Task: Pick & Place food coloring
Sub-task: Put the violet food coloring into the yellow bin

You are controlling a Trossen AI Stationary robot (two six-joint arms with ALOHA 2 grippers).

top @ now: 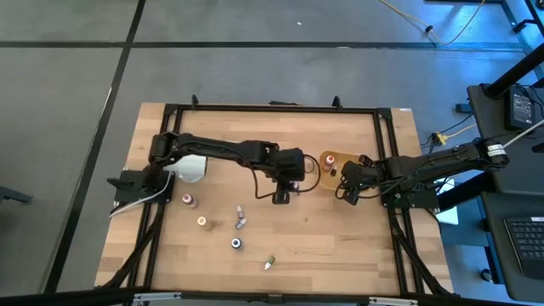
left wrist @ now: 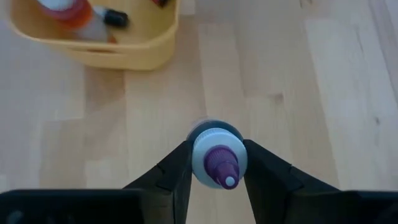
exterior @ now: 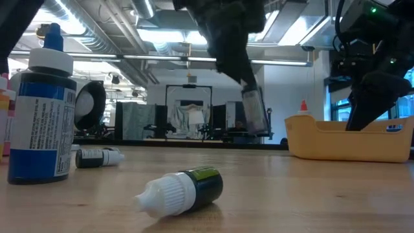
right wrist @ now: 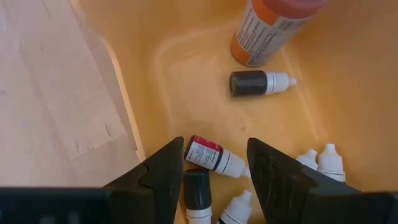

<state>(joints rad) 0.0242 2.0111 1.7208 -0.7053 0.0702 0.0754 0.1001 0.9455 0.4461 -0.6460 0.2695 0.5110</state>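
Note:
My left gripper (left wrist: 217,157) hangs over the table's middle (top: 281,195), left of the tan tray (top: 333,160), shut on one food coloring bottle (left wrist: 217,163) with a pale cap and purple tip. My right gripper (right wrist: 214,155) stands open over the tray's inside (top: 348,192), above several small bottles (right wrist: 214,157) lying on the tray floor. More bottles sit on the wood nearer the front: an orange one (top: 203,222), a blue one (top: 236,243) and a green-labelled one on its side (exterior: 184,189). My left gripper pinches the bottle between its two fingers at the sides of the pale cap (left wrist: 199,163). The fingers come slanting down from above. The bottle's body (exterior: 255,110) hangs below the fingers, cap up and slightly tilted, clear of the table.
A large orange bottle (right wrist: 273,28) and a dark dropper bottle (right wrist: 256,83) lie in the tray. A white object (top: 192,167) sits under the left arm at the table's left. Bare wood lies between the held bottle and the tray (left wrist: 124,53).

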